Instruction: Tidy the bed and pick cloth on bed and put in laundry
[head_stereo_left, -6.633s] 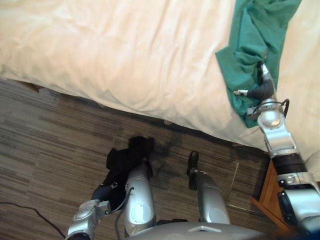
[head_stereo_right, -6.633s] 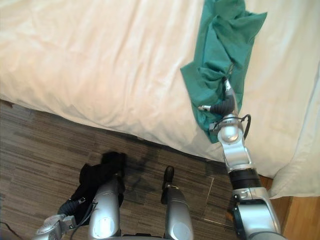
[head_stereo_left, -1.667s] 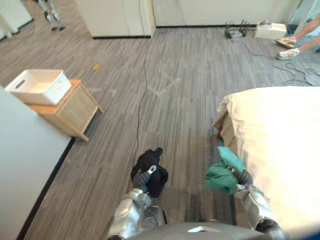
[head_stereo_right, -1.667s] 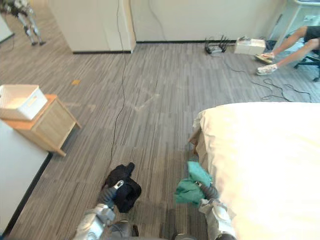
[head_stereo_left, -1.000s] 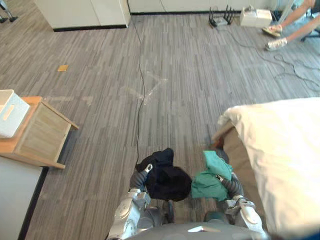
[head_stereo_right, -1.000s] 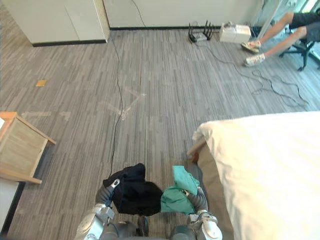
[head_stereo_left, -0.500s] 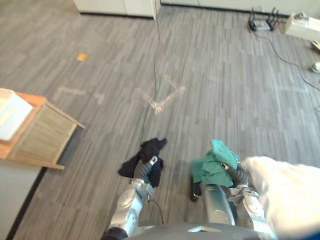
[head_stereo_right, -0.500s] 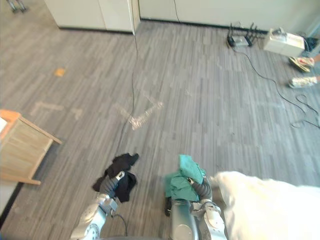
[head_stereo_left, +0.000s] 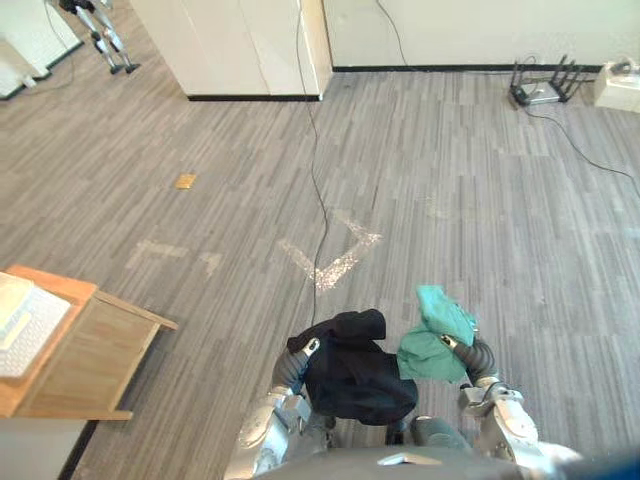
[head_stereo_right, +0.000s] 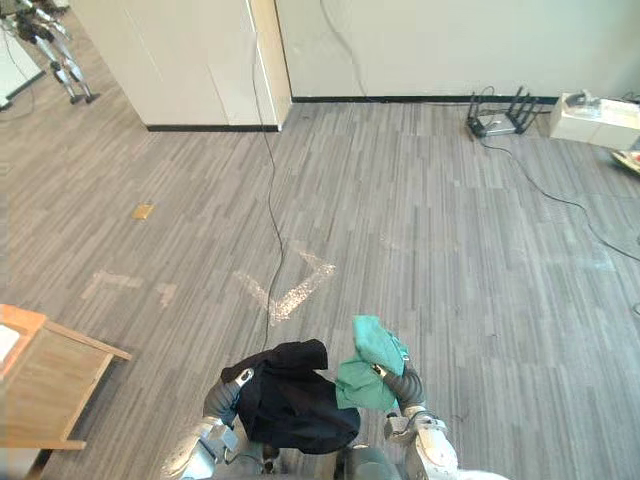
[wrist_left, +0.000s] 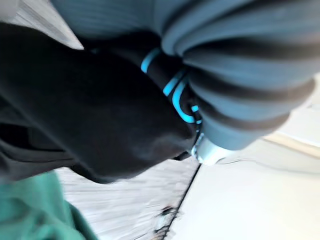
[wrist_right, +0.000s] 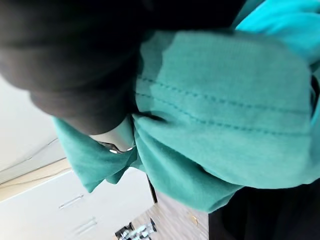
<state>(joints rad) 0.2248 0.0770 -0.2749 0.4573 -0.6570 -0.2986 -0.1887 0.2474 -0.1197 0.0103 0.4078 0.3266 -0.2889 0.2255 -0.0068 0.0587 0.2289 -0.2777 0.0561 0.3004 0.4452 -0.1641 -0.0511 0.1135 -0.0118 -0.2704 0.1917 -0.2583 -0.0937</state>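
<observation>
A black cloth (head_stereo_left: 355, 375) is being gripped by the left hand (head_stereo_left: 299, 361), its fingers closed into the bunched fabric, and is being held low in front above the grey floor (head_stereo_left: 480, 230). Just beside it, a green cloth (head_stereo_left: 432, 338) is being clutched by the right hand (head_stereo_left: 470, 358), with the folds wrapped round a finger. Off to the left, a white basket (head_stereo_left: 20, 325) is being borne on a wooden cabinet (head_stereo_left: 90, 355). Farther out, pale tape marks (head_stereo_left: 335, 262) are lying on the floor, and a black router (head_stereo_left: 541, 92) is sitting by the far wall

grey floor (head_stereo_left: 480, 200) bears wooden cabinet (head_stereo_left: 95, 362), router (head_stereo_left: 541, 88), orange scrap (head_stereo_left: 186, 181).
</observation>
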